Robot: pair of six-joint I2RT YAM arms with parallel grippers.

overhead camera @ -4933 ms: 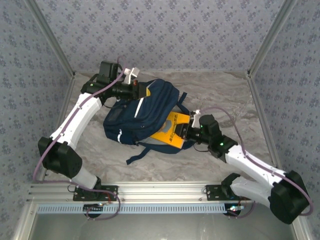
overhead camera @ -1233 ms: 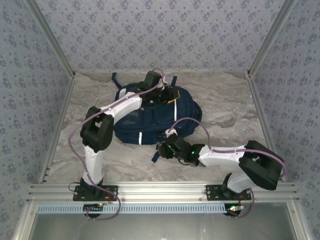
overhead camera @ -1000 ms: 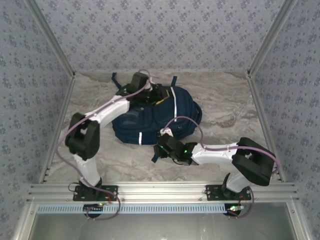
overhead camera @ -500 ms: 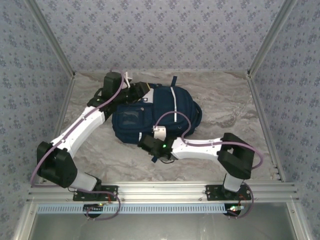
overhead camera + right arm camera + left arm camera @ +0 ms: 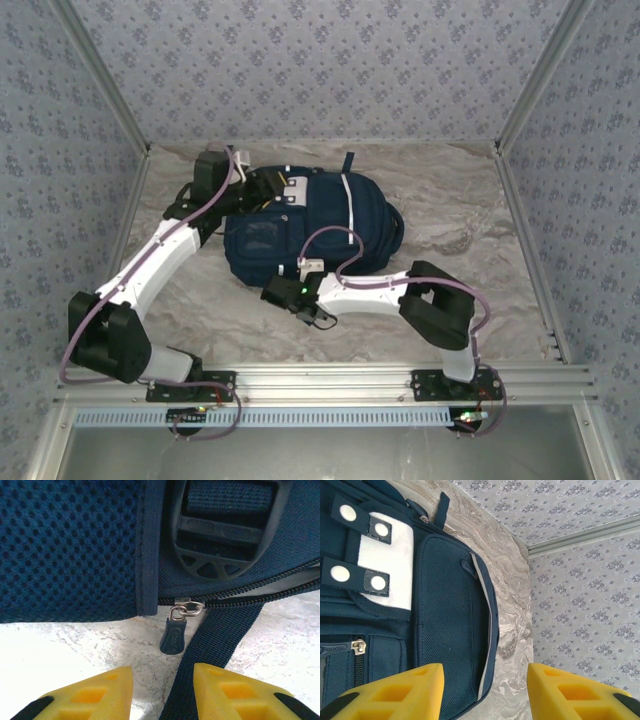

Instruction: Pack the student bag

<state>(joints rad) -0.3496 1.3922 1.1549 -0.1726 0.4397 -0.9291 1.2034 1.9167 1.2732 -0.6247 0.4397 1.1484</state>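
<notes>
The student bag (image 5: 335,215), navy blue with a white stripe, lies flat on the marble table. My left gripper (image 5: 262,186) is at the bag's far-left corner. In the left wrist view it stands open (image 5: 485,690) over the bag's front panel, next to a white patch (image 5: 390,575) with snaps. My right gripper (image 5: 270,294) is at the bag's near-left edge. Its yellow fingers (image 5: 162,692) stand open just short of a zipper pull (image 5: 173,636). A navy strap (image 5: 215,650) runs down between the fingers, and a black buckle (image 5: 225,535) sits above.
Patterned walls and aluminium posts (image 5: 525,190) close in the table on three sides. Bare marble (image 5: 465,220) lies right of the bag. A loose strap end (image 5: 348,162) points toward the back wall. The right arm (image 5: 380,292) lies along the bag's near side.
My left arm has swung left, from over the bag's top to its far-left corner. My right gripper has slid left along the bag's near edge. The bag has turned slightly.
</notes>
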